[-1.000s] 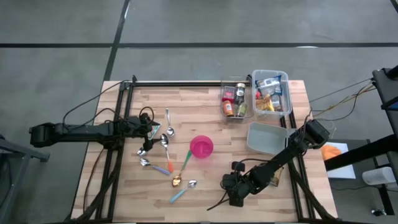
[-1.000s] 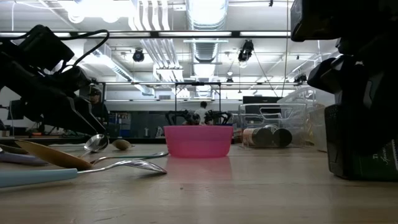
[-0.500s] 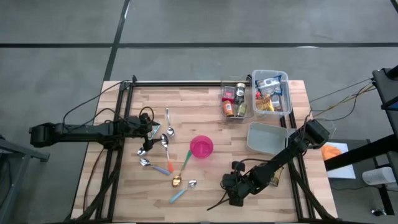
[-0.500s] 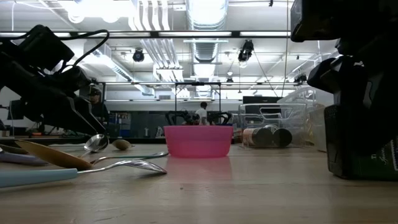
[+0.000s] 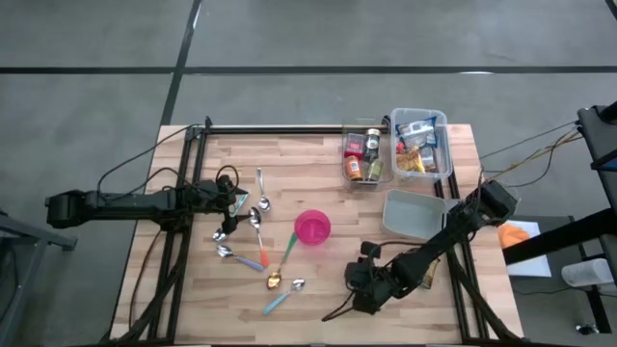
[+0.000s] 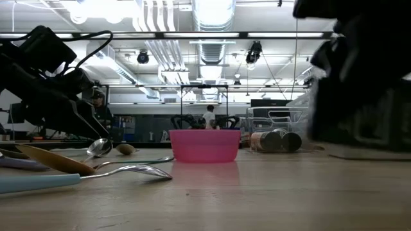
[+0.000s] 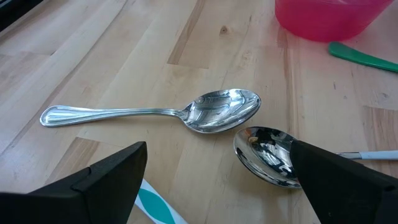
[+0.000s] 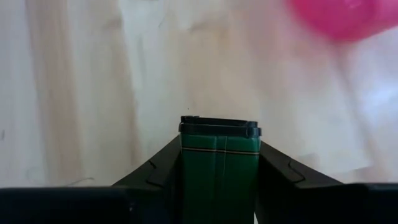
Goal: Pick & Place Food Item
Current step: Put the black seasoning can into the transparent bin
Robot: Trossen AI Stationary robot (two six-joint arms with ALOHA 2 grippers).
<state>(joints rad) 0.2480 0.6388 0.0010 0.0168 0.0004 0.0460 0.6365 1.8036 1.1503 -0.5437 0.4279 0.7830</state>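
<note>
The right gripper (image 5: pixel 362 281) was near the front edge of the wooden slatted table (image 5: pixel 308 154), right of centre, its two dark fingers (image 8: pixel 158 171) clamped on the sides of a dark green rectangular packet (image 8: pixel 219 165) with a black top edge. In the low view the packet and gripper appeared as a large dark blur at the right, seemingly clear of the table top, though contact could not be told for certain. The round pink plastic bowl (image 5: pixel 311 227) stood just left of and behind that gripper, near the table's middle.

The left gripper (image 5: pixel 234 200) waited over the left half of the table, its fingers (image 7: pixel 112 177) spread wide apart and holding nothing. Below it lay a polished steel spoon (image 7: pixel 155 113) with its bowl beside the bowl of a second steel spoon (image 7: pixel 268 155). More spoons, some with coloured handles (image 5: pixel 281 289), lay scattered between the left gripper and the front edge.

Toward the back right corner stood a clear plastic bin of small jars (image 5: pixel 363 156), touching a second clear plastic bin of food packets (image 5: pixel 421 145). An empty-looking translucent rectangular container (image 5: pixel 412 214) sat near the right edge, in front of the bins.
</note>
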